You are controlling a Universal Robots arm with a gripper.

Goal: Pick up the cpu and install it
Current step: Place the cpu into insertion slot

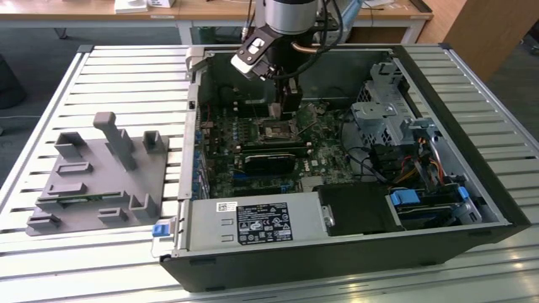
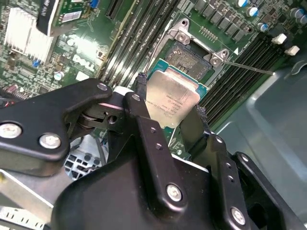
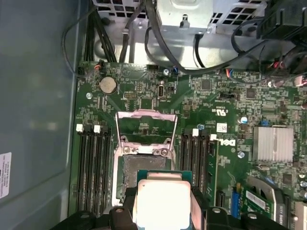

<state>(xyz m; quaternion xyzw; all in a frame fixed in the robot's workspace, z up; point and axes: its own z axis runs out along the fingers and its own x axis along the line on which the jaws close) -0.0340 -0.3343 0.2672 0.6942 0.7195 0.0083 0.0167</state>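
The cpu (image 2: 171, 98), a silvery square chip with a thin rim, is clamped by its two opposite edges between my gripper's black fingers (image 2: 140, 88). My gripper (image 2: 170, 99) is shut on it and holds it just above the motherboard, beside the open black-framed socket (image 2: 192, 55). In the first wrist view the cpu (image 3: 160, 201) hangs partly over the socket (image 3: 144, 167), whose metal load plate (image 3: 146, 127) stands flipped up. In the exterior view my gripper (image 1: 282, 115) reaches down into the open computer case (image 1: 455, 189), right over the socket (image 1: 276, 131).
A grey tray (image 1: 126, 183) lies to the exterior view's left of the case, with a green memory stick (image 1: 80, 199) in it. Around the socket are memory slots (image 3: 93, 167), a heat sink (image 3: 272, 143), cables (image 3: 168, 52), the drive cage (image 1: 387, 120) and the power supply (image 1: 252, 224).
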